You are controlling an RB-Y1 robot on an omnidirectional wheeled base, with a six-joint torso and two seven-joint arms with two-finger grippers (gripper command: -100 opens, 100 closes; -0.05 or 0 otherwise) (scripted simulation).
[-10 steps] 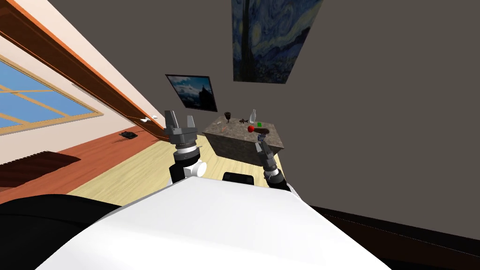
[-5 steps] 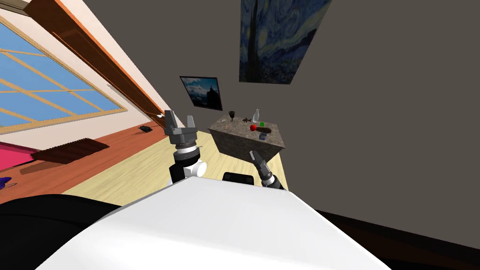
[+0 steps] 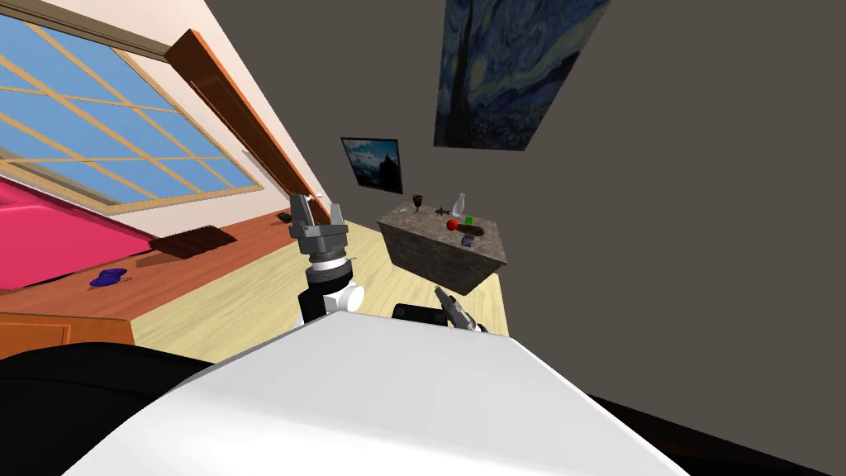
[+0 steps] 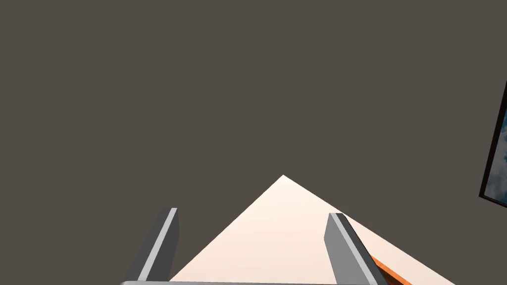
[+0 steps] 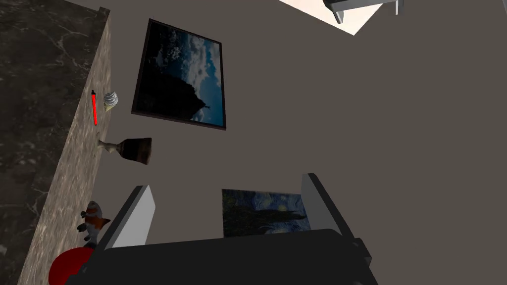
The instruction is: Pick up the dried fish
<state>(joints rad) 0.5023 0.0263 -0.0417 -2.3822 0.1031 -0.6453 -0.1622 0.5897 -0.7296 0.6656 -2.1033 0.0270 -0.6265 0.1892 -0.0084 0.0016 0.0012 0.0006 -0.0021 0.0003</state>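
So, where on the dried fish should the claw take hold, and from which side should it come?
Probably the middle of the dried fish, across its narrow body, coming down from above. It seems to lie long and low on the table, with a goblet and a bottle to either side and a red ball in front.

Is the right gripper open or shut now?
Open. The right gripper has its two fingers standing wide apart, and they hold nothing.
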